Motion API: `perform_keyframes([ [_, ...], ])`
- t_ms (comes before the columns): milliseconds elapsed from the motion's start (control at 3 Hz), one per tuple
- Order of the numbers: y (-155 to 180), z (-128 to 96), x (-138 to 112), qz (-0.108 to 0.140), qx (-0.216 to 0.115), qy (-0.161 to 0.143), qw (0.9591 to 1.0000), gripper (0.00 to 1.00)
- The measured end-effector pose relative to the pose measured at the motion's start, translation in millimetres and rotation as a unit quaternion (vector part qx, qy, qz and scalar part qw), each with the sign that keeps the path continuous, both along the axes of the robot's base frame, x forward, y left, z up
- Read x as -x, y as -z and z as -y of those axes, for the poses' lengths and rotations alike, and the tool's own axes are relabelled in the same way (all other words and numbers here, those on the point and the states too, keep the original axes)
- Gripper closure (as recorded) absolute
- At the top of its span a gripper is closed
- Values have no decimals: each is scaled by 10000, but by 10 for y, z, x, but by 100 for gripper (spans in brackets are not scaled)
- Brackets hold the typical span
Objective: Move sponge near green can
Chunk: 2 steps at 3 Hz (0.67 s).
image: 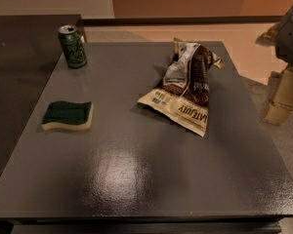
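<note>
The dark glossy surface (136,179) lies nearest. On its left the sponge (68,115) rests flat, scrub side up, its long axis running left to right. It is best gripped from above across the short width, then carried straight back. The snack bag (185,84) lies right of centre. The hand (283,96) hangs past the right edge; it is fully open. The green can (72,46) stands upright at the far left.

Shows at the right edge as a gripper (279,106) — cream, blocky, dark-seamed — below a rounded grey housing (290,33).
</note>
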State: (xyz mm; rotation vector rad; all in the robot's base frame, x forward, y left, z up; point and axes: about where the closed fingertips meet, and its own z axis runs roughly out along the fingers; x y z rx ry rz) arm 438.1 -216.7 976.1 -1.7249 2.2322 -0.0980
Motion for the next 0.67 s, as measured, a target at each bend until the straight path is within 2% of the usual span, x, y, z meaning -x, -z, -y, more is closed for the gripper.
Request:
perform_keyframes([
  [333,-4,-4,-1,10,-4,-1,10000,0],
  [667,16,-213,-40,6,-263,-217,9994,0],
])
